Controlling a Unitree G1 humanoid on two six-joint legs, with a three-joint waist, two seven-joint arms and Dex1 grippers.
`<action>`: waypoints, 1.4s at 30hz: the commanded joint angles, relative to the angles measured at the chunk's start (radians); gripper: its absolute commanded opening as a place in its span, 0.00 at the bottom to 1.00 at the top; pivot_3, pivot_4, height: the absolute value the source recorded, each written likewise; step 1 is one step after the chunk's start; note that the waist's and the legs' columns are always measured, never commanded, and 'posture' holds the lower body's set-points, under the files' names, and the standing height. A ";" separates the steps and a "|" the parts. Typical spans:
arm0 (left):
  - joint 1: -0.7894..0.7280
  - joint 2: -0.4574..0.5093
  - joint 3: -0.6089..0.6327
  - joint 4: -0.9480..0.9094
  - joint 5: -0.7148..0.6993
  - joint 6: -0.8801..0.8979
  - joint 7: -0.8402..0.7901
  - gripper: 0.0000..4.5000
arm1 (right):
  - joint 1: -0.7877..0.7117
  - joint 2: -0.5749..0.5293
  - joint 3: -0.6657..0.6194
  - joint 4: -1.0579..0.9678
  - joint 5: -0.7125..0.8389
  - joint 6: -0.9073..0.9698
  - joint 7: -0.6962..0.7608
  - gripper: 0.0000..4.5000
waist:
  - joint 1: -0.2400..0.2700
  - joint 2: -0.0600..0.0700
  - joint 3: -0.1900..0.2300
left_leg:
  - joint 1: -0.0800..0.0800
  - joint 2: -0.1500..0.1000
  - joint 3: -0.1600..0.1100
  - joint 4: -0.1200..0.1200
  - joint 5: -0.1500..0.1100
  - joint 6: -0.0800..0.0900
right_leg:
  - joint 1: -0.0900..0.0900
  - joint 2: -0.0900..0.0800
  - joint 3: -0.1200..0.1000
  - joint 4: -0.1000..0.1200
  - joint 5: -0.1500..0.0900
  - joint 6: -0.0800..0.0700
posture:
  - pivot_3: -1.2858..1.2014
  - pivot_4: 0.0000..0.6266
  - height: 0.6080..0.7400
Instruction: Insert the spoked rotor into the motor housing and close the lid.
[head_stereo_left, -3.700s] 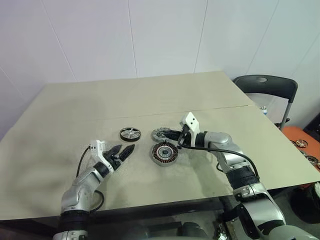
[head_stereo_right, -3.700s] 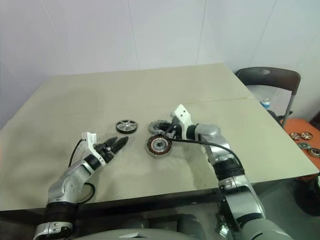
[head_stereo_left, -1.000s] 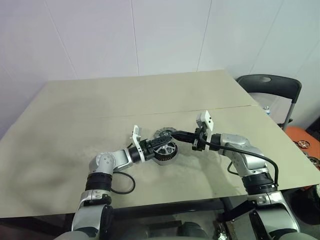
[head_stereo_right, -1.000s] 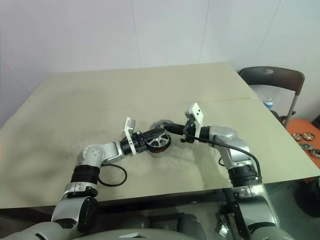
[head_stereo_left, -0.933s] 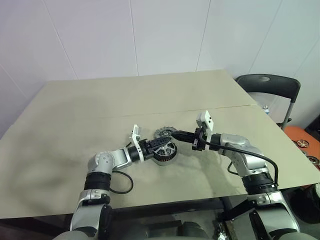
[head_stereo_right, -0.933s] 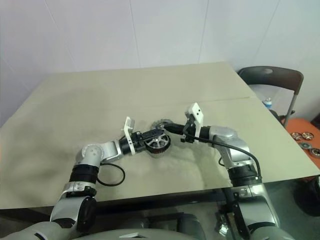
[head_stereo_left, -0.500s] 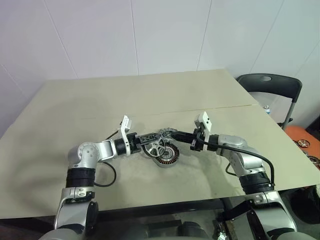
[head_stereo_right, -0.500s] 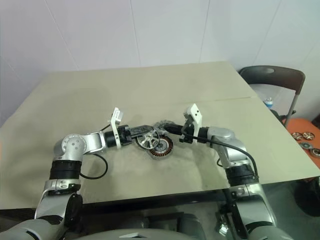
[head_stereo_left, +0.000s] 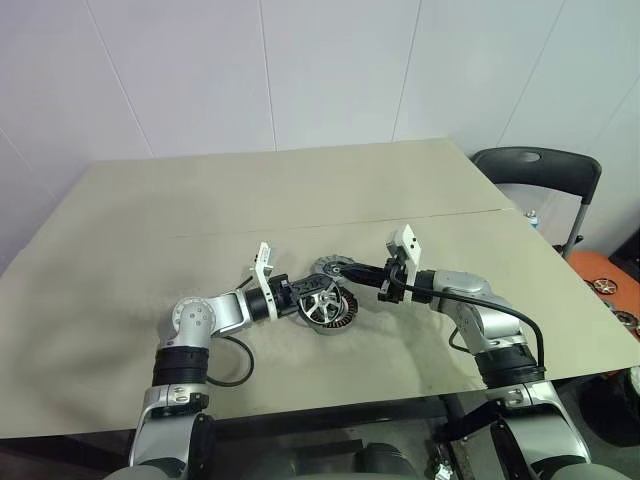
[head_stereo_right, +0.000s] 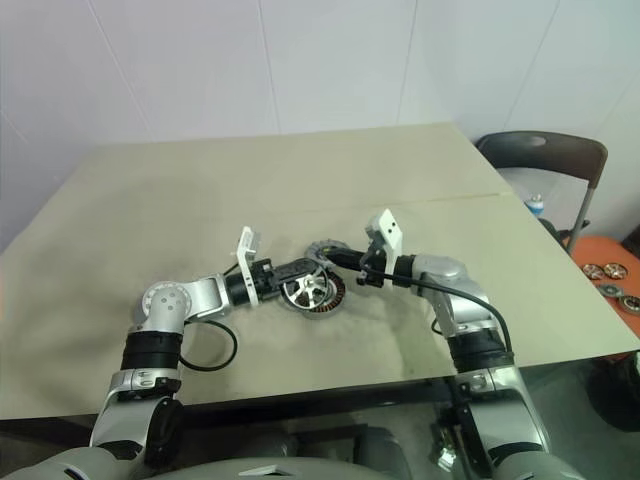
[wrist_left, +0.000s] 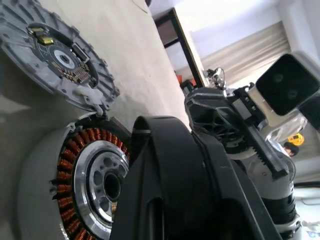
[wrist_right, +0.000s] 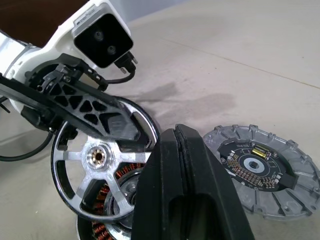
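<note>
On the beige table (head_stereo_left: 120, 250), the robot is in the middle of the first step: getting the rotor into the housing. The left gripper (wrist_right: 107, 127) is clamped on the rim of the spoked rotor (wrist_right: 97, 160), a flat wheel with a black rim and shiny silver spokes around a small hub. It holds the wheel tilted on edge just above the motor housing (wrist_left: 75, 192), the shallow dark-rimmed cylinder with a ring of copper-brown windings around a silver centre. In the right wrist view the lower part of the rotor overlaps the windings, so it seems to be partly over the opening but not seated; whether it touches the housing cannot be told.

The right gripper (head_stereo_left: 362, 267) has its two black fingers pressed together on nothing, and points across at the rotor and housing from the robot's right. The lid (wrist_right: 257, 170), a grey metal disc with a notched, gear-like edge and a dark circuit-board centre, lies flat on the table just beside the housing on its far side, its edge meeting the housing rim in the left wrist view.

The next move probably calls for levelling the rotor, centring its hub over the housing's silver core and lowering it squarely. The closed right fingers could steady the housing or nudge the wheel flat. The lid waits until the rotor sits fully down.
</note>
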 joint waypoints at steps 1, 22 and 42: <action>-0.050 -0.007 0.051 -0.005 -0.047 -0.013 0.000 0.18 | -0.034 -0.001 -0.005 -0.004 0.001 -0.020 -0.002 0.00 | 0.000 0.000 0.000 | 0.000 0.000 0.000 0.000 0.000 0.000 | 0.000 0.000 0.000 0.000 0.000 0.000 | 0.52 0.00 1.00; -0.064 -0.145 0.147 0.212 -0.053 -0.039 0.093 0.18 | -0.041 -0.002 -0.018 0.023 -0.006 -0.036 -0.009 0.00 | -0.001 -0.001 0.000 | 0.000 0.000 0.000 0.000 0.000 0.000 | 0.000 0.000 0.000 0.000 0.000 0.000 | 0.52 0.00 1.00; -0.035 -0.202 0.260 0.167 -0.204 0.046 0.195 0.18 | -0.030 0.007 -0.002 0.039 -0.018 -0.048 -0.016 0.00 | -0.003 -0.001 0.000 | 0.000 0.000 0.000 0.000 0.000 0.000 | 0.000 0.000 0.000 0.000 0.000 0.000 | 0.52 0.00 1.00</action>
